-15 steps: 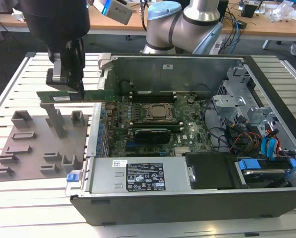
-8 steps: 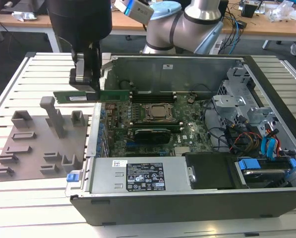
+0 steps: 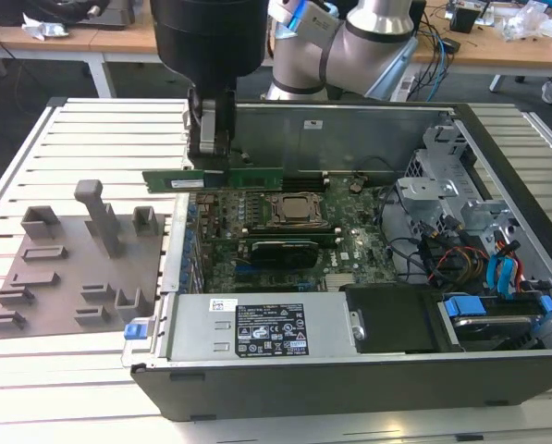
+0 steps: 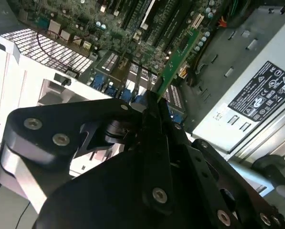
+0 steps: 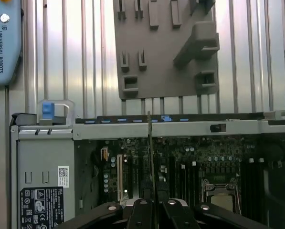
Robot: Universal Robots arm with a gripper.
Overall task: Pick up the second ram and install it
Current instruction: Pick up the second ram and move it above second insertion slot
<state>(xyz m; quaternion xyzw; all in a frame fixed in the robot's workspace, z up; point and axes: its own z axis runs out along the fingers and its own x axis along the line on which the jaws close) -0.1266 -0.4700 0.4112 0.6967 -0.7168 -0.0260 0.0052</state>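
Bright, even overhead light in all views; the slatted table glares near-white in the first wrist view. Soft shadow inside the computer case in the exterior view. Second wrist view: gripper is a dark close-up mass, the second ram well lit.

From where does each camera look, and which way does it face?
Exterior view: off the arm, looking down into the open grey computer case; silver arm and black gripper show.
Second wrist view: on the wrist, looking along the gripper at the thin green ram stick above the green motherboard.
First wrist view: on the wrist, looking down at the case and grey plastic holder tray; gripper shows.
Shared: both wrist views show the gripper shut on the ram stick.
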